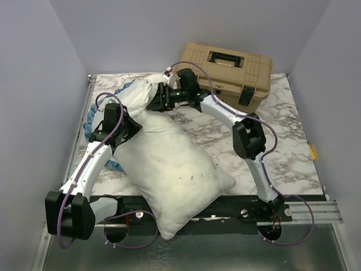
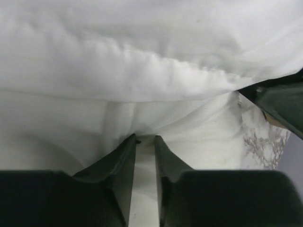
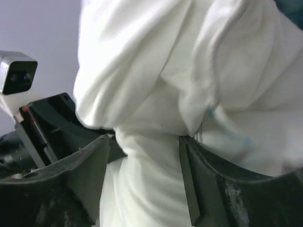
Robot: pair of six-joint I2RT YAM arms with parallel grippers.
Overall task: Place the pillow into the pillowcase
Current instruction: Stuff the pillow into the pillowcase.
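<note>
Wrinkled matt cloth pillow (image 1: 175,169)

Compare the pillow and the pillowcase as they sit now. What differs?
The pillow is plump and stuffed; the pillowcase is limp, bunched fabric. The pillow is plain white with dark specks; the pillowcase shows blue frilled edging on its left. The pillow lies diagonally, with one corner past the near edge of the table; the pillowcase is heaped at the far left, and a bunch of it sits between the right gripper fingers. Both show mostly white cloth.
</note>
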